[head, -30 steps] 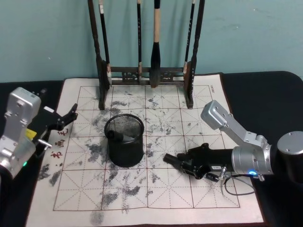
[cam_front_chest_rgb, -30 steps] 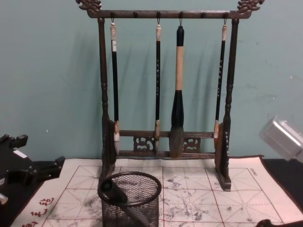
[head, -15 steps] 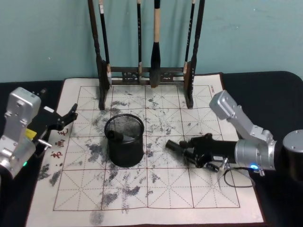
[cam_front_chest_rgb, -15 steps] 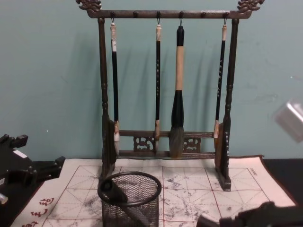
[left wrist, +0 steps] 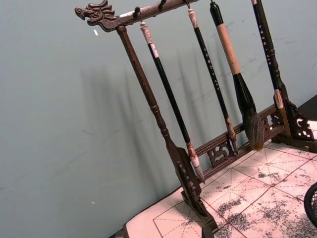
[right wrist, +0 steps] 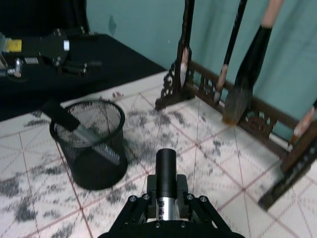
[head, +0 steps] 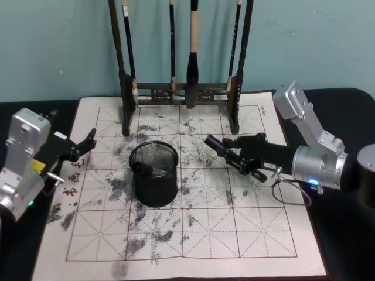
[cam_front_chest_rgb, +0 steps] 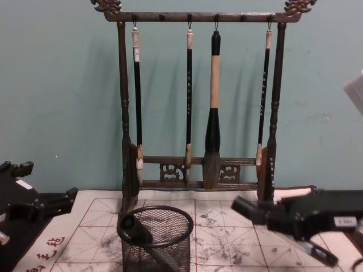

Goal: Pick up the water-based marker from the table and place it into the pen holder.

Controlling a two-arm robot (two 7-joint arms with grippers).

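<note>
Right claw is clamped on the marker, aloft right of the holder. Held near level, the marker may strike the rim and tip the holder. Left claw idles at left, fingers apart.

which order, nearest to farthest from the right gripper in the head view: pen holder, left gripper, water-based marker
1. water-based marker, clamped in the right gripper itself, black cap sticking out to the left.
2. pen holder, standing on the mat to the gripper's left.
3. left gripper, open, over the mat's far left edge.
</note>
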